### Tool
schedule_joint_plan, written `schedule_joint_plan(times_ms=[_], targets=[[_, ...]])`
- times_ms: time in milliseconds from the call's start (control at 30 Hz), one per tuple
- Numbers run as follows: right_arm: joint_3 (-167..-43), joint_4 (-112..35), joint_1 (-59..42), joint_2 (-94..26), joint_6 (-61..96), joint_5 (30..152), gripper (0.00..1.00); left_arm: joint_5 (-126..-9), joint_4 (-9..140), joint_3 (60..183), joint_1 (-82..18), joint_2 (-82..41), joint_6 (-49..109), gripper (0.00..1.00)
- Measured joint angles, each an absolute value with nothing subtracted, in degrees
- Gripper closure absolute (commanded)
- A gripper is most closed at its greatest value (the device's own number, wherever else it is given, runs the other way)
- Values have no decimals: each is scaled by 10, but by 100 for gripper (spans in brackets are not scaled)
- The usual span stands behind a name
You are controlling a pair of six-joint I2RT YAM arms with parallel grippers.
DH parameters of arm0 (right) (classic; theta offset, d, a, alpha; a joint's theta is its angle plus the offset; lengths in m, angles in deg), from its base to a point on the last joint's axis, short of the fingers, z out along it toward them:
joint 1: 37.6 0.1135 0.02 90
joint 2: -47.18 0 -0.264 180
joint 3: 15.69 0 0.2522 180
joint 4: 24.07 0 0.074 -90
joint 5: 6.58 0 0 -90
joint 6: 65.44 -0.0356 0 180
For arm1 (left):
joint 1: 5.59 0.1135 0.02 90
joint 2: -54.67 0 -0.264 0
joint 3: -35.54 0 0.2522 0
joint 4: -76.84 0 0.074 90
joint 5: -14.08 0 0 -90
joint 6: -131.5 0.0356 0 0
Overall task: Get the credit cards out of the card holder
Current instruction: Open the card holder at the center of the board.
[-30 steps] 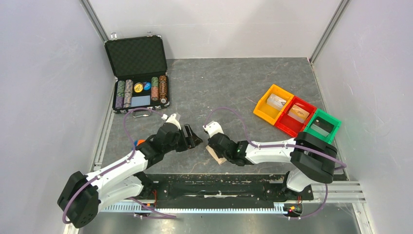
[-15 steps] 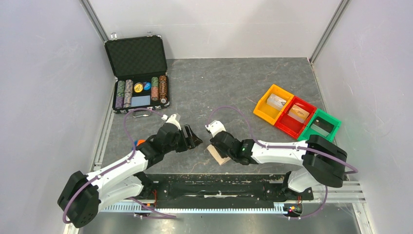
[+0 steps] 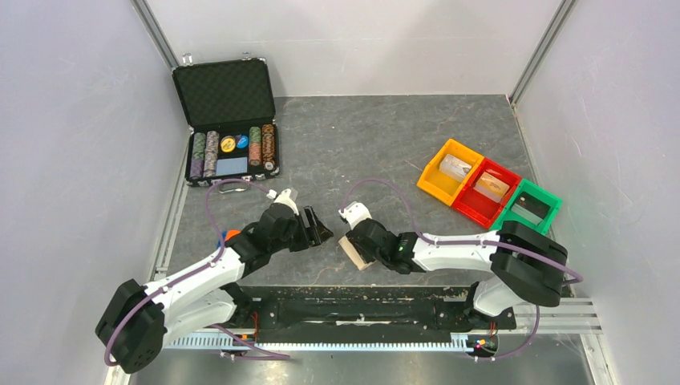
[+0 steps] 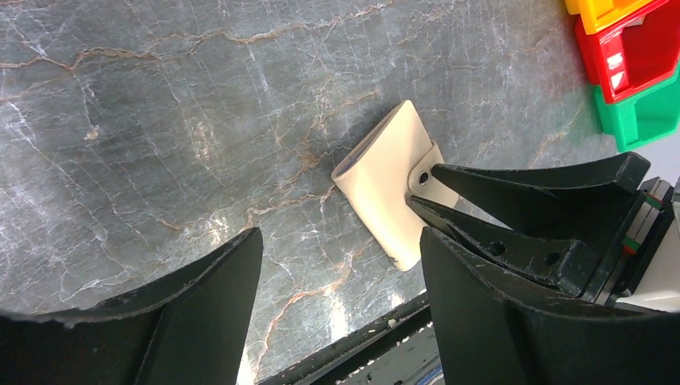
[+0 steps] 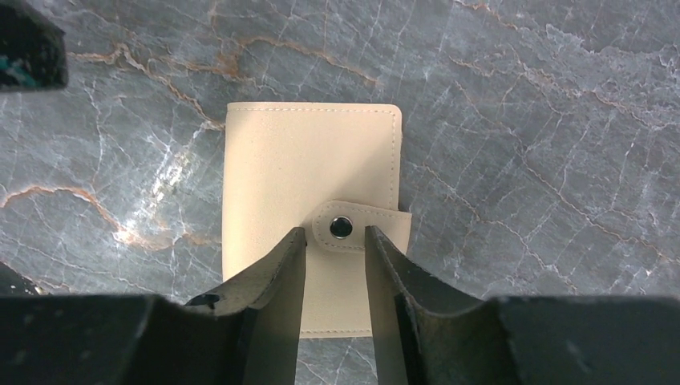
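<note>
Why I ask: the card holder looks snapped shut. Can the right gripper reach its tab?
Probably yes: the right gripper sits over the card holder, fingers parted astride the tab, nothing between.

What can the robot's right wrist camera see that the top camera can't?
Only the right wrist view shows the snap button on the tan tab, fastened. Only the top view shows the black chip case and the three coloured bins. Both show the card holder lying closed on the table, with the right end effector over it, its fingers apart.
</note>
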State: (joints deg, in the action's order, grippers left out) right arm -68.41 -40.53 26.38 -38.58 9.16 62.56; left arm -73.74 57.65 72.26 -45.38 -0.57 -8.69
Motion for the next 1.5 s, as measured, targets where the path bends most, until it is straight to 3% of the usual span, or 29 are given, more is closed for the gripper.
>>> schedule_joint_plan(times_ms=[167,300,1500], targets=[[-682,-383,261,-393,91,624,90,-737,576,722,-454,-6,-87,22],[-678,-367,251,-395,88,627,100,-733,579,718,-454,-12,-87,22],[-417,-9,119,-279,-125,926,100,-648,798,637,-482,-101,-122,18]])
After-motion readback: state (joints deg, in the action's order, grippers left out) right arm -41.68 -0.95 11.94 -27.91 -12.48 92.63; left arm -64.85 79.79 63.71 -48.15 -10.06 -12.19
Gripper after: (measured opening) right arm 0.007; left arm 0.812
